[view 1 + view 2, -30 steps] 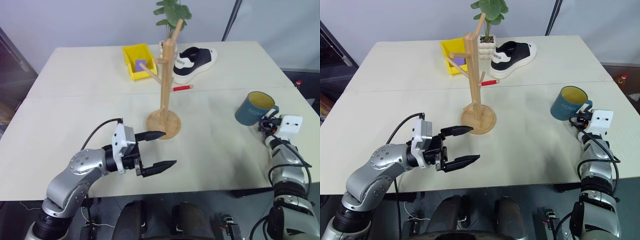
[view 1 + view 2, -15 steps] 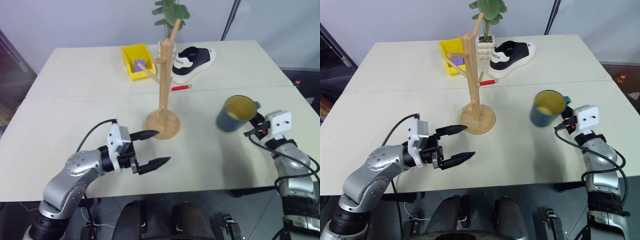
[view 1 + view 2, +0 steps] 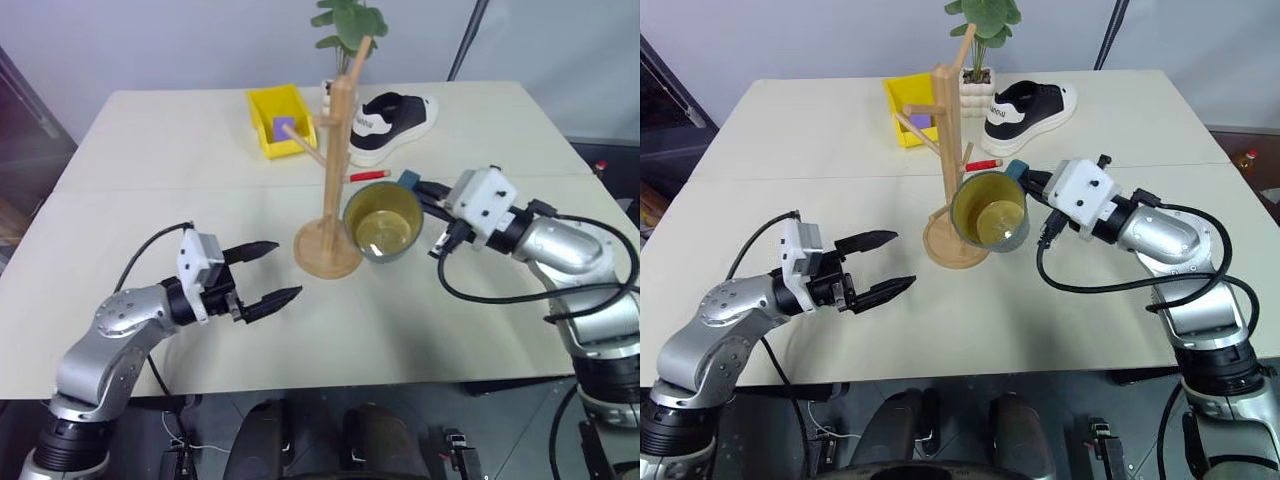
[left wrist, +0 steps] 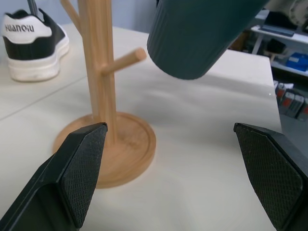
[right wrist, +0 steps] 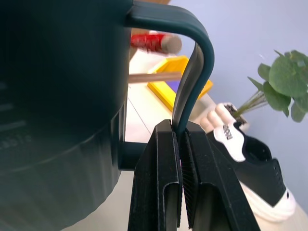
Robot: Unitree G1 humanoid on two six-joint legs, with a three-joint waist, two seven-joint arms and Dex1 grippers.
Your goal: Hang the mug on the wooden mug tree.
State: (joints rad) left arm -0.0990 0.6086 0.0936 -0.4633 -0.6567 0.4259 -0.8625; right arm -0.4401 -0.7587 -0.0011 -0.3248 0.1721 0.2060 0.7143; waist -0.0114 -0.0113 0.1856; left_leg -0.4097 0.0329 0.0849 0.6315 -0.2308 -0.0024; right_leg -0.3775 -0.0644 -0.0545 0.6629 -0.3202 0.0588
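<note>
Mug carried by its handle, tipped toward the pegs.

Nearest, at 7 o'clock: left hand (image 3: 258, 272) spread wide, holding nothing, low over the pale surface (image 3: 150, 200). Right hand (image 5: 180, 144) clamped on the loop handle of the dark teal-blue, yellow-lined ceramic mug (image 3: 383, 222), lifted at 3 o'clock beside the tall light-wood mug tree (image 3: 338, 150), likely leaving the loop free for a peg.

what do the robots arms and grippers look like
Both arms are silver-grey metal with rounded joint housings and black collars. Each wrist carries a white boxy module, with a loose black cable looping along the forearm. The left gripper and right gripper each have two black tapered fingers with textured inner pads.
</note>
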